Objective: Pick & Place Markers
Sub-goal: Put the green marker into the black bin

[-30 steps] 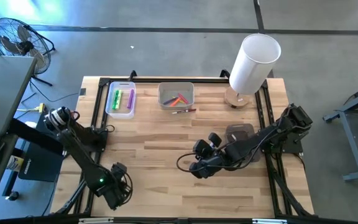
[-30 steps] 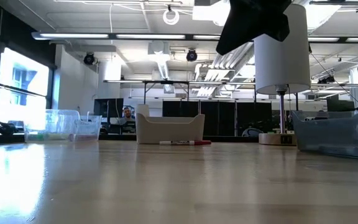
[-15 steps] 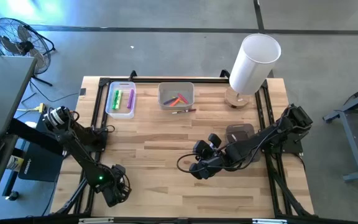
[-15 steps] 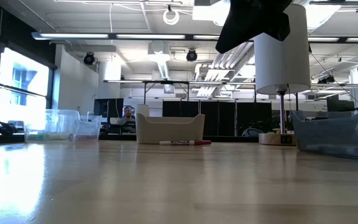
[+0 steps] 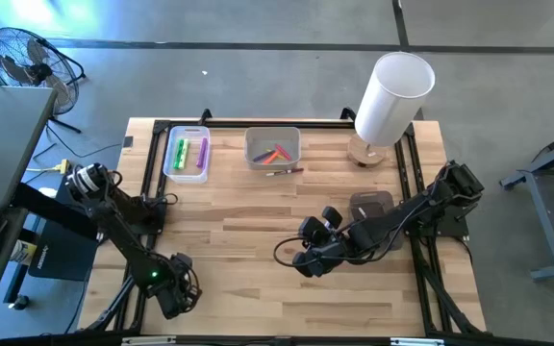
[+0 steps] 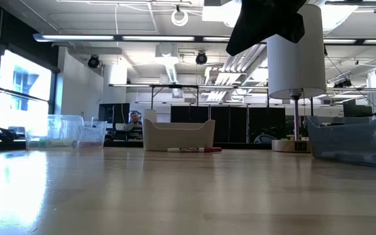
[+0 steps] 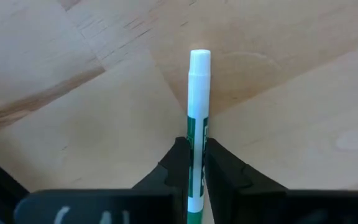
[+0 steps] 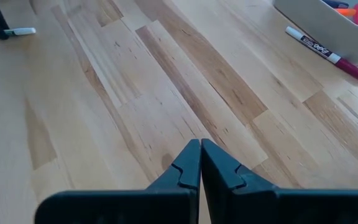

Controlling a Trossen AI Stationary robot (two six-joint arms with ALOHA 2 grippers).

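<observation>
Green marker [image 7: 198,124] clamped in left gripper [image 7: 191,163]; right gripper [image 8: 200,163] closed, empty, red marker [image 8: 327,53] beside grey bin [image 5: 273,145].

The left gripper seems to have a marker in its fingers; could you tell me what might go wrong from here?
The left gripper pinches the white-and-green marker around its middle, so both ends stick out; it could pivot or slip during transport. The clear bin with green and pink markers sits at the table's far edge, a long carry. The right gripper, shut and empty over mid-table, could cross that path.
</observation>
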